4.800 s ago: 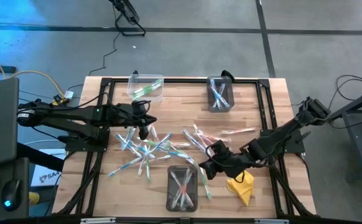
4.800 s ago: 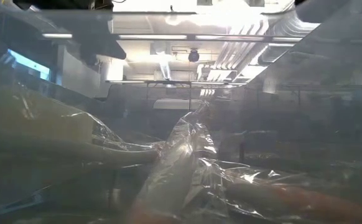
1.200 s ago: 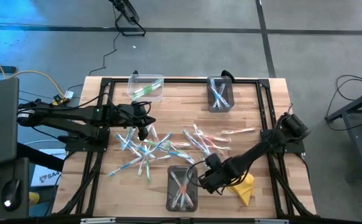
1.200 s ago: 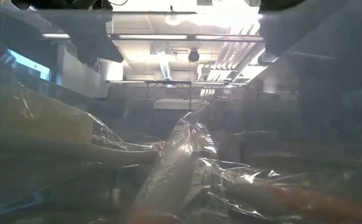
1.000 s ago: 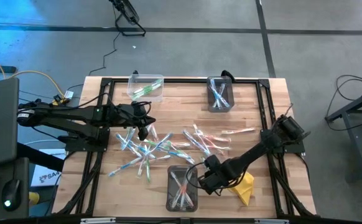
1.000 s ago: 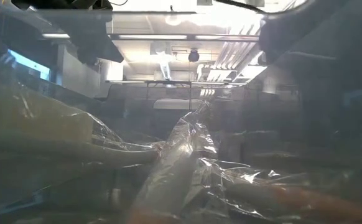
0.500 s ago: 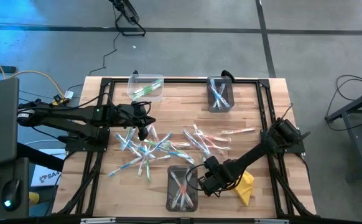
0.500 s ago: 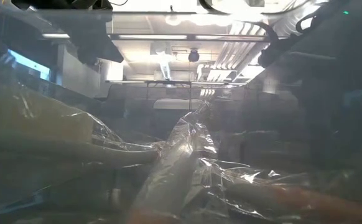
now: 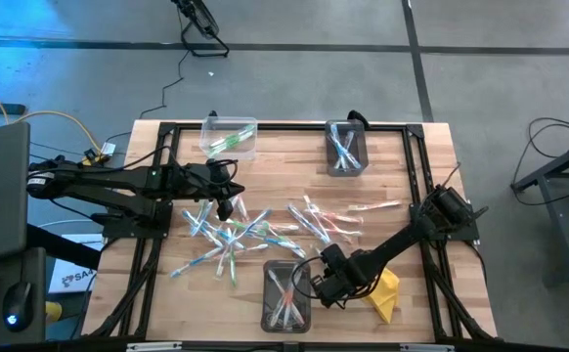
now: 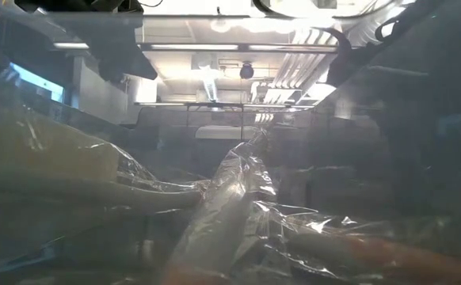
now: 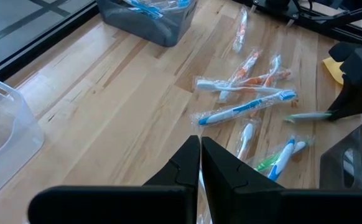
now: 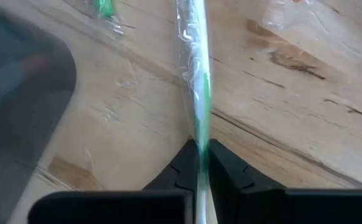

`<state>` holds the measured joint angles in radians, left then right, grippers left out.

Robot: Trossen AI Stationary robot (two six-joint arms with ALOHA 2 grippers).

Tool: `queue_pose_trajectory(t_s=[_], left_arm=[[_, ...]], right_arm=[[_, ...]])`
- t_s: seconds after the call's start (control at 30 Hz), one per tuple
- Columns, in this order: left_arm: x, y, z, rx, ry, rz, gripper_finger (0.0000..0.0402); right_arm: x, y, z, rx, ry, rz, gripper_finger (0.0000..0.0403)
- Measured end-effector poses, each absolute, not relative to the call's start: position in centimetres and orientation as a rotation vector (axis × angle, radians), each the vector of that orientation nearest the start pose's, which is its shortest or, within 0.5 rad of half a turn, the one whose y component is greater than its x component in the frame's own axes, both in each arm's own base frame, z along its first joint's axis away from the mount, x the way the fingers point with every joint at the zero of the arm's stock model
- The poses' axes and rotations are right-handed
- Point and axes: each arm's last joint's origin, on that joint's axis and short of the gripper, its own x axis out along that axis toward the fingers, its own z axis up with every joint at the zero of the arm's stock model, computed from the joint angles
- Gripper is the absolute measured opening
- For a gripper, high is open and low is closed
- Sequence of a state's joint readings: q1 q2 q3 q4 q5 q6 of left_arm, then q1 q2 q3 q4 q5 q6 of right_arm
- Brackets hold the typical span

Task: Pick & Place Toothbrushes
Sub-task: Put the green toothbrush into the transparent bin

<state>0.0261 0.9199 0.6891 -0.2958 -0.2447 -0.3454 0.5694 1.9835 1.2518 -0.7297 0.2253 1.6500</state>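
Right wrist view: green brush (image 12: pixel 196 74) in clear wrap, pinched at its near end between right gripper (image 12: pixel 199 154) fingers, pressed together on it; brush lies along the wood just beside the dark bin (image 12: pixel 19 93).

High view: right gripper (image 9: pixel 326 282) sits low at the table's near edge, btwn front bin (image 9: pixel 286 293) and yellow cloth (image 9: pixel 380 291). Front bin holds several brushes, pink/red-looking. Far right bin (image 9: pixel 345 147) holds blue ones; far left clear bin (image 9: pixel 230 137) holds green.

Loose pile (image 9: pixel 228 238) still large: many brushes scattered mid-table, second cluster (image 9: pixel 326 220) w/ pink/orange accents to its right.

Left gripper (image 11: pixel 199 163): fingers pressed together on nothing, hovering over pile; from high view it's at (image 9: pixel 228 200), left of centre.

Low view: blocked by crinkled plastic, no use.

Progress est.: early-to-mid. A few sorted per bin, most brushes left on table (image 9: pixel 284 181). Green brush in grip likely needs the far left bin, i.e. a long carry across.
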Motion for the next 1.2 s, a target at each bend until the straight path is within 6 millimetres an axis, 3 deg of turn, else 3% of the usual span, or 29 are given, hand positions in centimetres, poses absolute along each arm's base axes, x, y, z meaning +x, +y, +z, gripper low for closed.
queue_pose_trajectory(t_s=[0.23,0.5,0.93,1.2], left_arm=[[19.5,1.2,26.8,-0.278,0.473,0.352,0.0012],[19.5,1.2,26.8,-0.278,0.473,0.352,0.0012],[19.5,1.2,26.8,-0.28,0.473,0.345,0.0012],[20.0,1.0,27.7,-0.28,0.385,0.26,0.0012]], right_arm=[[30.1,18.6,14.0,0.805,1.132,-0.824,0.001],[29.4,18.2,16.7,0.804,1.113,-0.774,0.001],[27.5,16.7,22.9,0.806,0.97,-0.687,0.0009],[27.3,13.8,26.3,0.75,0.833,-0.646,0.0009]])
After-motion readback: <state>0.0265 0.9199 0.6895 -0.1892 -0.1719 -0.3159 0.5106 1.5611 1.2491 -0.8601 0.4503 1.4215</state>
